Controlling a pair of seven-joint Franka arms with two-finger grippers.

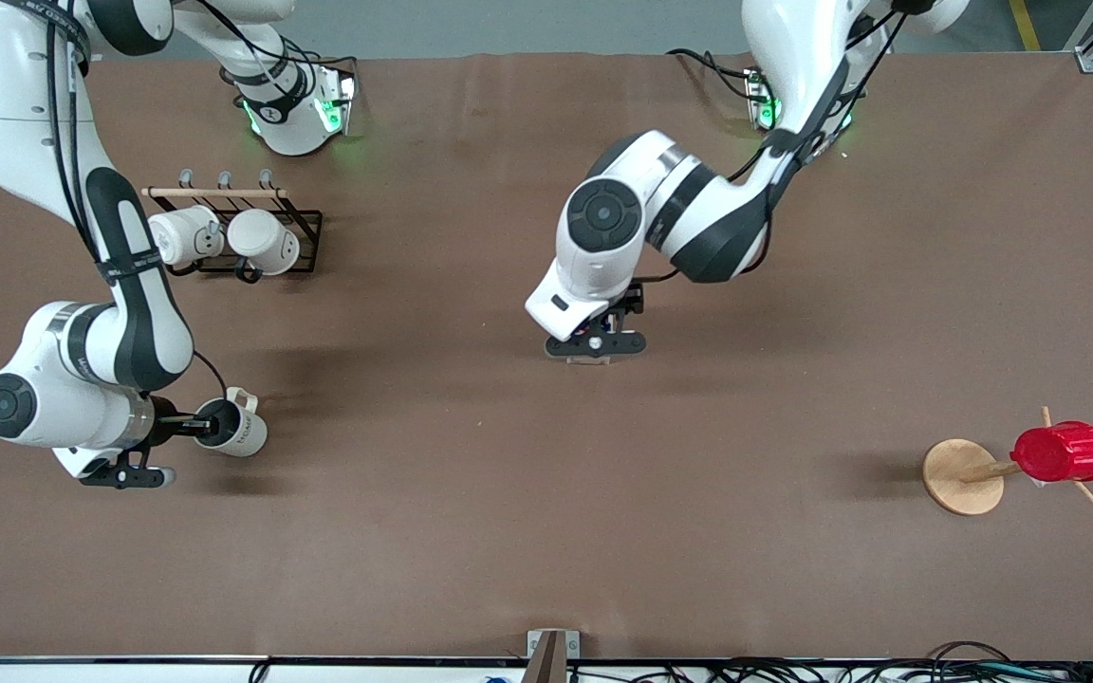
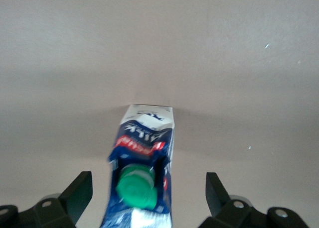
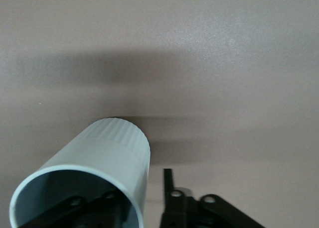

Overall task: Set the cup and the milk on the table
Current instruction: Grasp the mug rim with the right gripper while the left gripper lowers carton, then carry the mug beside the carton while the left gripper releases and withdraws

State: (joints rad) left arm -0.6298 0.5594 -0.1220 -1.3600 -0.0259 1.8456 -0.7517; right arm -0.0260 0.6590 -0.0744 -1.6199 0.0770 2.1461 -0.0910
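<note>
Right pincer (image 1: 208, 429) at lower left of frame is closing on the cup's rim, over the desk (image 1: 471, 531). Left pincer (image 1: 596, 343), mid-frame, is spread wide around the milk (image 2: 143, 168), which stands on the desk.

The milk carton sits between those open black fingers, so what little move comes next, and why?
Probably the left gripper lifts straight up. Its fingers stand wide open, clear of the milk, which stands upright on the table. The right gripper is still closing on the cup's rim.
</note>
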